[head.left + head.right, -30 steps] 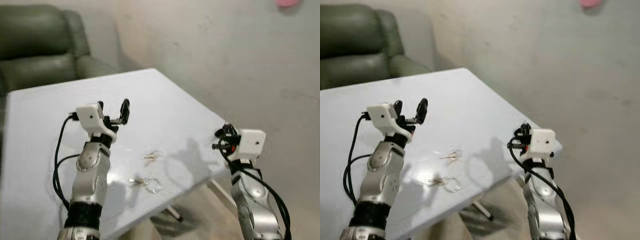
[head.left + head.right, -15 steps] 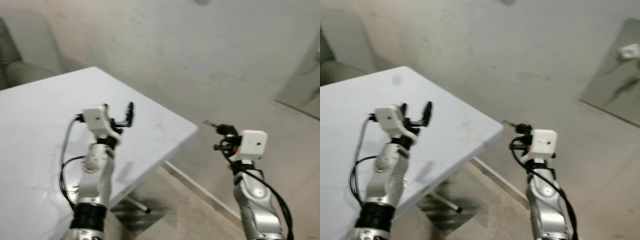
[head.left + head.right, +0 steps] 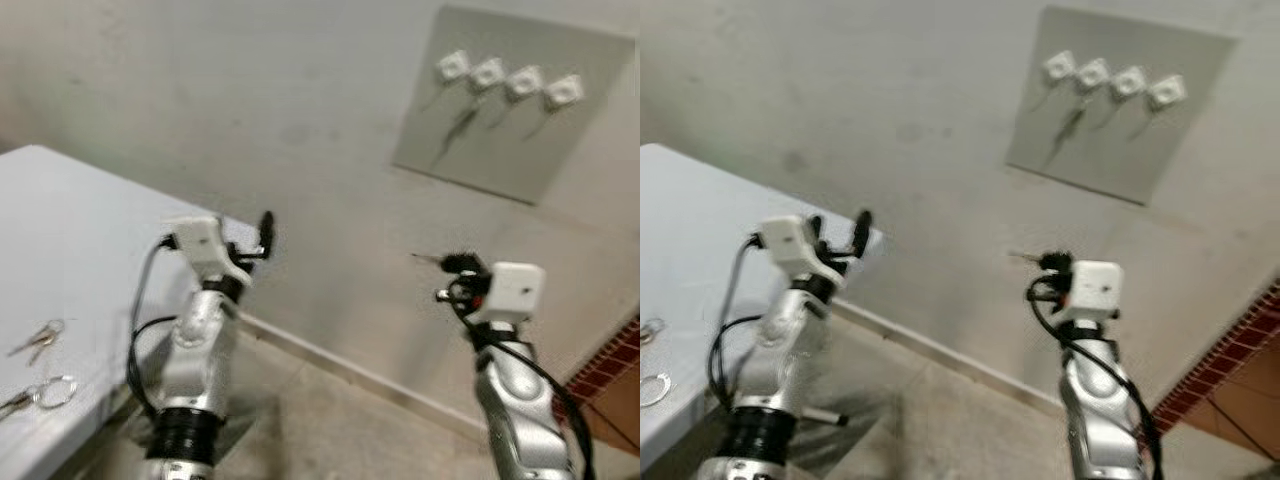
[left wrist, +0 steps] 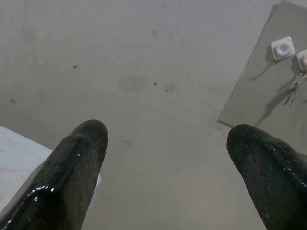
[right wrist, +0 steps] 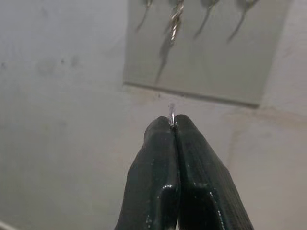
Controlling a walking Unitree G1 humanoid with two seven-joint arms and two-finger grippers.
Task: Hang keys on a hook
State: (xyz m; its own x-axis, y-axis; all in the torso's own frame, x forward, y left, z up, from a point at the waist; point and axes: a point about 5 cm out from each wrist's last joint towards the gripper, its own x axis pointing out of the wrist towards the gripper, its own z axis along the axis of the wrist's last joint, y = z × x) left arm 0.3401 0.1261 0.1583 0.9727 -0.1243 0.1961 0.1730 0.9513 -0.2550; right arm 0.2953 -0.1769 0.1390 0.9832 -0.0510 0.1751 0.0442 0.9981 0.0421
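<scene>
a: the right gripper (image 5: 172,125) has its two black fingers (image 5: 156,158) pressed together, and a thin metal key ring (image 5: 171,114) sticks out from between the tips. only the thin edge of the ring shows there. in the head view something thin pokes forward from the same gripper, so the robot holds the keys edge-on and far from the wall.

b: and the left gripper (image 4: 165,139)?

a: its fingers stand wide apart with nothing between them. it is raised next to the corner of the white table (image 3: 60,230) and points to the wall.

b: where must the keys go?

a: to the grey board (image 3: 510,100) high on the wall, with four white hooks (image 3: 508,80) in a row. one hook already carries a bunch of keys (image 5: 176,14). the board is well apart from the right gripper and above it.

b: what can go wrong?

a: i think the grip is the weak point. the ring is pinched on very little metal, so it can slip or turn when it touches a hook. also, it may not pass over the hook. the gripper can also bump the hanging bunch. two more key sets (image 3: 35,340) lie on the table.
</scene>
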